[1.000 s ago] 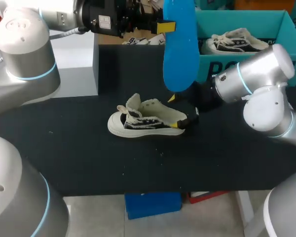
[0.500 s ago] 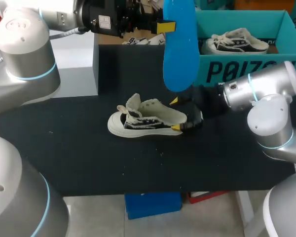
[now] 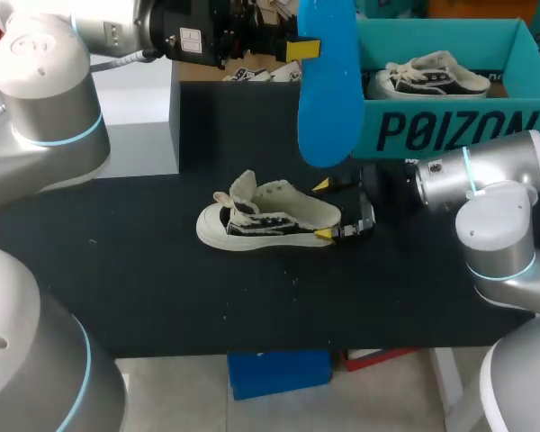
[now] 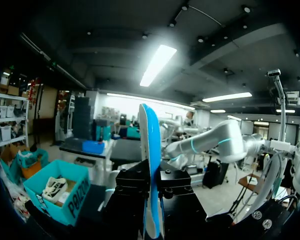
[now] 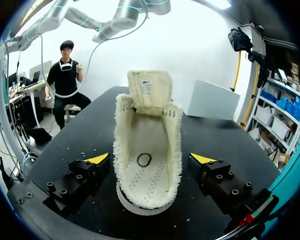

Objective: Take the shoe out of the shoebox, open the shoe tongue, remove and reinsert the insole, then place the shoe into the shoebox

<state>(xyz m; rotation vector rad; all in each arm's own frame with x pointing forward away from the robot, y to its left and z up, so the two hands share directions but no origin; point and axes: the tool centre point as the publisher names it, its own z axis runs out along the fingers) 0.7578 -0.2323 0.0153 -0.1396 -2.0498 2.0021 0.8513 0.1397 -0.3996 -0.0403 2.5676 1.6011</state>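
While the cream low-top canvas shoe [image 3: 265, 219] rests on the black table [image 3: 162, 288] with its tongue raised, the right hand [image 3: 324, 211] stands at its heel, fingers apart, one either side, touching neither. Above the shoe, the left hand [image 3: 310, 47] is clamped on the upright blue foam insole [image 3: 328, 90].

Dark lettering on shoebox [image 3: 450, 133] wall; tongue label [image 5: 147, 88] illegible

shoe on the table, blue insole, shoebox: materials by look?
Shoe: cream fleecy textile lining, nubby pile along the collar. Its sole edge looks smooth off-white, likely rubber. Insole: matte blue, stays flat while held upright, probably foam. Shoebox: teal, thin straight printed walls, likely cardboard.
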